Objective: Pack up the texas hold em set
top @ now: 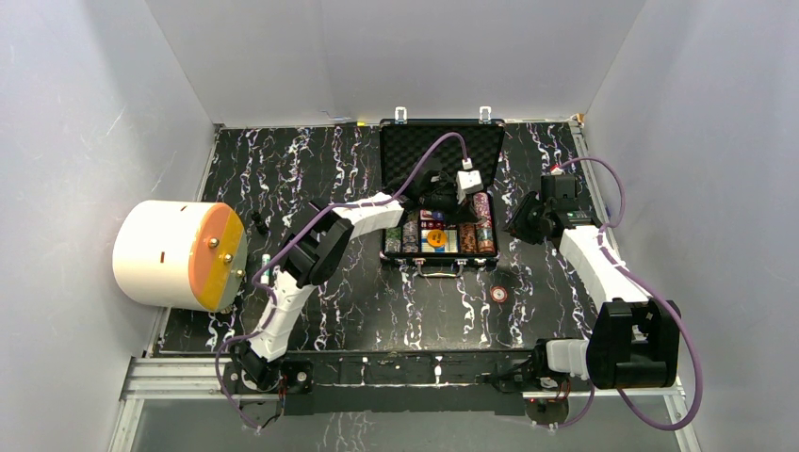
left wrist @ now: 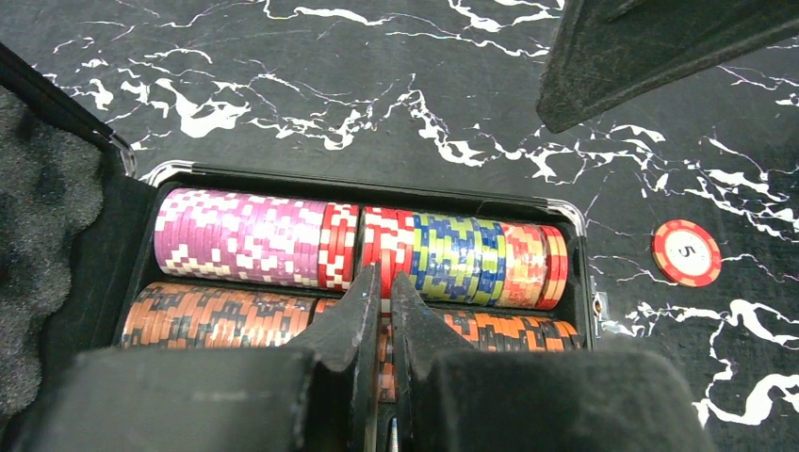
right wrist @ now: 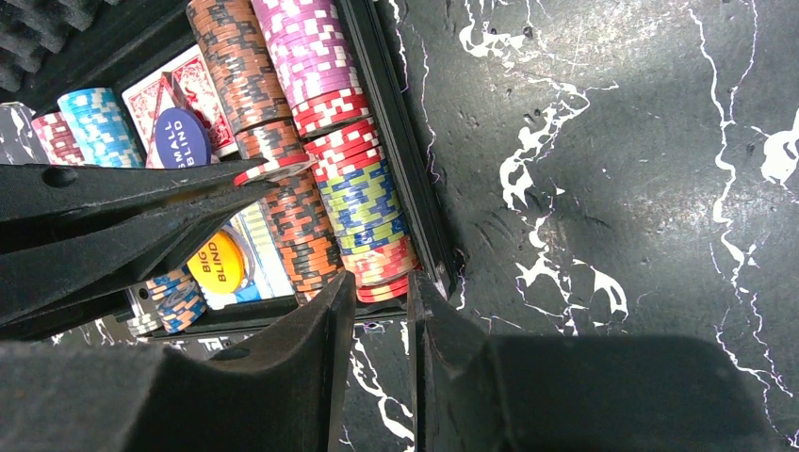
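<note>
Progress: late stage, as I judge it; the tray of the briefcase [left wrist: 377, 185] is nearly full and its lid [top: 443, 151] is not yet shut.
Case position: middle of the desk [top: 311, 169] toward 12 o'clock, with the lid laid back at 12 o'clock and its dark egg-crate foam showing.
Chips inside: pink chips [left wrist: 240, 235], a red-white and green-blue-yellow row [left wrist: 457, 256], orange rows [left wrist: 217, 315], and a pale blue stack [right wrist: 99, 122].
Other contents: red card decks [right wrist: 203, 71], a blue SMALL BLIND button [right wrist: 179, 137] and a yellow BIG BLIND button [right wrist: 215, 264]; I can make out no die.
Left tool [left wrist: 382, 275]: clenched, with its tips down at the orange rows. A red-and-white chip [right wrist: 273, 169] sits tilted at its tips; I cannot tell whether it is pinched or only pressed.
Right tool [right wrist: 382, 282]: released, with nothing between its fingers, hovering at 3 o'clock of the case, just beside its wall.
Outside the case: one red chip [left wrist: 687, 252] marked 5 lies flat on the desk at about 5 o'clock, apart from the case.
Left to do: seat the tilted chip, fetch the loose one, lower the lid and fasten the silver latches [top: 400, 114].
Not of the set: a white drum [top: 179, 254] at 9 o'clock.
</note>
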`<action>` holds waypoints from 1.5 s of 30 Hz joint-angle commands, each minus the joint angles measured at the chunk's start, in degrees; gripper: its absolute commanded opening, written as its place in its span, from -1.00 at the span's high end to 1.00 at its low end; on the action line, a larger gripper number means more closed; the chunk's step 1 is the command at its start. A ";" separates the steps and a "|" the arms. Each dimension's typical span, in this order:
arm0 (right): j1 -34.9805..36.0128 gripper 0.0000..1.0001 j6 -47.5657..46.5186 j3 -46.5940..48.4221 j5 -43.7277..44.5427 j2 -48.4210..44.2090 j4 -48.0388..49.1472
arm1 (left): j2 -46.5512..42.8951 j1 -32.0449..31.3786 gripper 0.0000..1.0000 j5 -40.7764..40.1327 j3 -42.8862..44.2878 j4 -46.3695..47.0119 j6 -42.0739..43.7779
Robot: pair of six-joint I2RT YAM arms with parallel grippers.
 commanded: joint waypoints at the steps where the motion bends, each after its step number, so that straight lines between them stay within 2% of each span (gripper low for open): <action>1: -0.13 0.29 -0.89 -0.06 -0.93 -0.77 1.19 | -0.53 -0.02 1.00 4.51 0.25 -0.16 0.90; 6: -0.16 0.29 -0.89 -0.36 -0.87 -0.67 1.55 | 0.86 -0.17 1.00 1.81 1.10 1.21 0.42; 14: -0.11 0.28 -1.06 -0.49 -0.93 -0.30 2.13 | 1.78 -0.53 1.00 -12.54 1.42 2.66 3.08; 24: -0.10 0.31 -0.94 -0.23 -7.17 3.53 7.19 | 0.01 -0.54 1.00 -9.08 0.33 5.39 1.16; 28: -0.14 0.51 -0.77 1.63 -9.97 8.08 10.02 | -1.73 -0.55 1.00 -8.11 0.23 6.42 -0.60; 36: -0.12 0.58 0.42 2.85 -8.81 13.70 17.23 | -3.60 -0.55 1.00 -6.22 -0.78 6.71 -2.58; 40: -0.11 0.66 0.43 2.54 -8.74 13.58 20.44 | -3.74 -0.55 1.00 -5.99 -1.29 7.40 -3.93; 45: -0.15 0.67 -0.09 2.88 -8.23 15.02 21.77 | -3.79 -0.55 1.00 -5.91 -1.21 7.44 -4.57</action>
